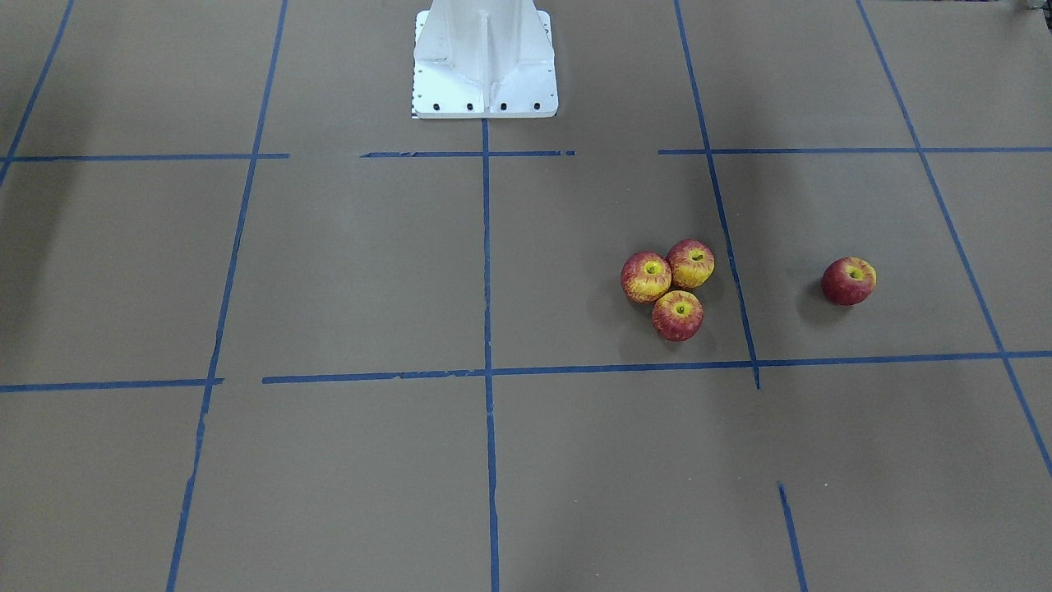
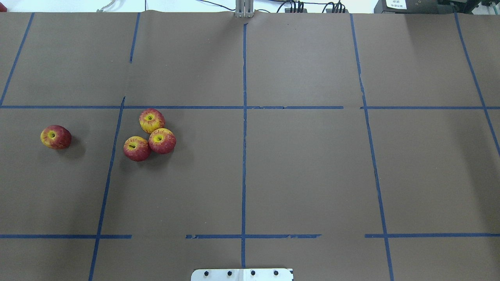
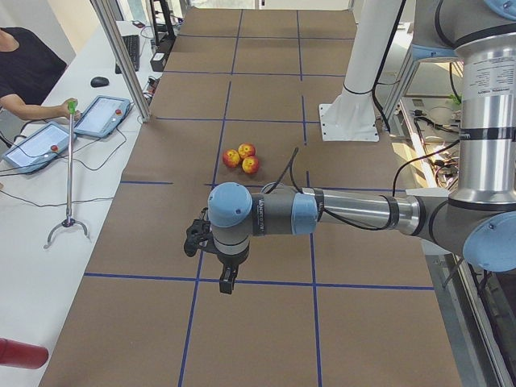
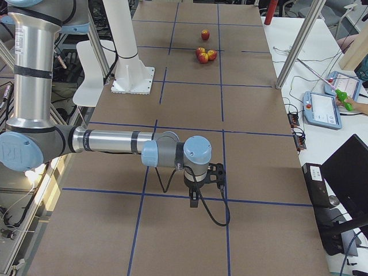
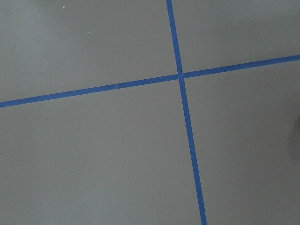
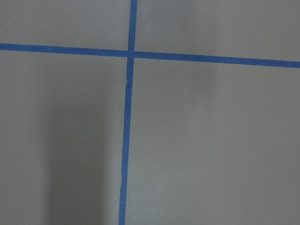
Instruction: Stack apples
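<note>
Three apples lie touching in a cluster on the brown table [image 2: 152, 120] [image 2: 162, 140] [image 2: 137, 148]; they also show in the front view [image 1: 646, 277] [image 1: 690, 263] [image 1: 677, 316]. A darker, mostly red apple [image 2: 56, 137] [image 1: 848, 281] lies alone further to the robot's left. No apple rests on another. My left gripper [image 3: 228, 282] shows only in the exterior left view, hanging above the table well short of the cluster [image 3: 242, 158]. My right gripper [image 4: 194, 201] shows only in the exterior right view, far from the apples [image 4: 203, 56]. I cannot tell whether either is open or shut. Both wrist views show only table.
The white robot base [image 1: 485, 66] stands at the table's middle edge. Blue tape lines [image 2: 244, 136] grid the brown surface. A metal post [image 3: 121, 56] and an operator's tablets [image 3: 101, 114] sit along the far side.
</note>
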